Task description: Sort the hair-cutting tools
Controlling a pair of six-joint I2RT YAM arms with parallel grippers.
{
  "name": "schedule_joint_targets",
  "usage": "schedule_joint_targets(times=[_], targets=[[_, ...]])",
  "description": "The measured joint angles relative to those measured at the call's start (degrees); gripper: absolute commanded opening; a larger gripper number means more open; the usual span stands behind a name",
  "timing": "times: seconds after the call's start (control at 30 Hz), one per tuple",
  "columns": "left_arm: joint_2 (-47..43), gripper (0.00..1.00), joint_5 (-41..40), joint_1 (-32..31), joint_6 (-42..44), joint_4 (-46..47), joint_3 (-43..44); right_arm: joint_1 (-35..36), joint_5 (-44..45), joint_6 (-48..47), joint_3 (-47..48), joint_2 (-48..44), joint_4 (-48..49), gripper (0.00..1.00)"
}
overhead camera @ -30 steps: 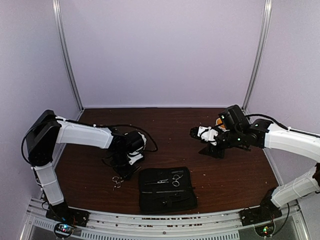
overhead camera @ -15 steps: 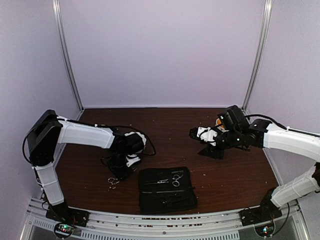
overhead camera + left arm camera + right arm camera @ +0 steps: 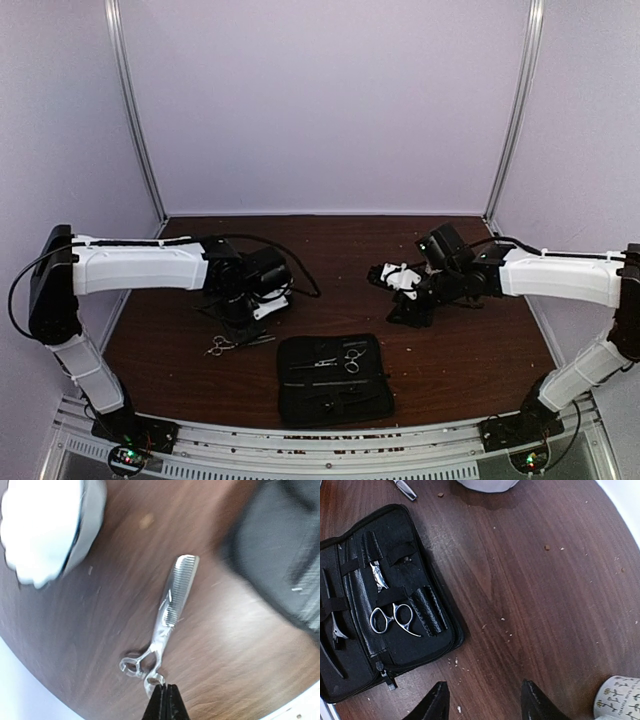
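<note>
My left gripper [image 3: 165, 689] is shut on a ring handle of silver toothed scissors [image 3: 170, 600], held low over the wood left of the black case [image 3: 335, 398]; they also show in the top view [image 3: 220, 346], by the left gripper [image 3: 240, 335]. A second pair of scissors [image 3: 392, 620] sits strapped inside the open case [image 3: 427, 645], with a dark clip [image 3: 332, 630] at its left side. My right gripper [image 3: 485, 705] is open and empty above bare wood, right of the case; it also shows in the top view [image 3: 408, 312].
A white scalloped bowl [image 3: 45, 525] stands beyond the held scissors; its rim shows at the top of the right wrist view [image 3: 485, 484]. A patterned paper cup [image 3: 617, 697] stands right of my right gripper. Crumbs dot the brown table [image 3: 470, 350].
My left gripper has moved left and away from the near edge, and the scissors moved with it. My right gripper has moved left toward the table's middle.
</note>
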Motion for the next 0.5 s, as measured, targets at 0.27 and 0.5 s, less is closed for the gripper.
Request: schedule_joint_targets(times=[0.27,0.5], targets=[[3.8,0.23,0.2,-4.3,4.8,-1.2,6.5,0.0,-2.4,3.6,3.3,7.8,-2.0,0.48],[4.5,0.60,0.7,-2.1,5.2,-1.1,6.6,0.0,-4.5,3.9,3.6,8.1,-3.4,0.48]])
